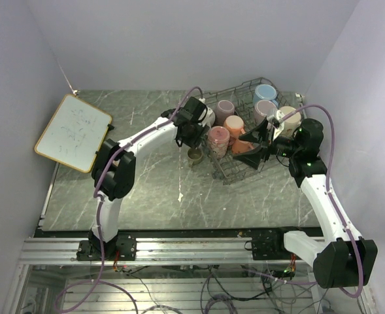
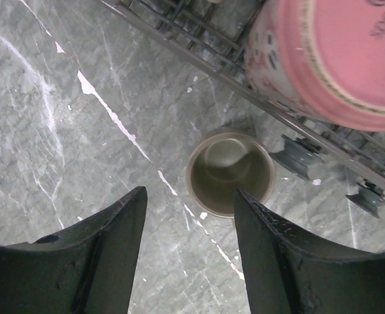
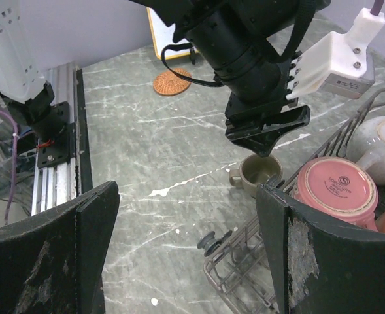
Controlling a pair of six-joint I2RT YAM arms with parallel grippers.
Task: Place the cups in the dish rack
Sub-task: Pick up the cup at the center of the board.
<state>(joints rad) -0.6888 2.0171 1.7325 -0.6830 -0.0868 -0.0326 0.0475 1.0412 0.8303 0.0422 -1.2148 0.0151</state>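
While my left claw (image 2: 189,196) hangs right over the little olive-brown mug (image 2: 230,173), its fingers are spread apart and it's got hold of nothing. That mug stands upright on the bare bench (image 2: 61,118), around mid-bench, just outside the dish rack (image 2: 199,55). The rack sits toward the far right corner, with a pink mug (image 2: 336,52) upside down along its left side, a peach mug (image 1: 234,123) beside it and a light blue mug (image 1: 265,93) farther back. My right claw (image 3: 187,196) is wide open too, empty, at the rack's near side.
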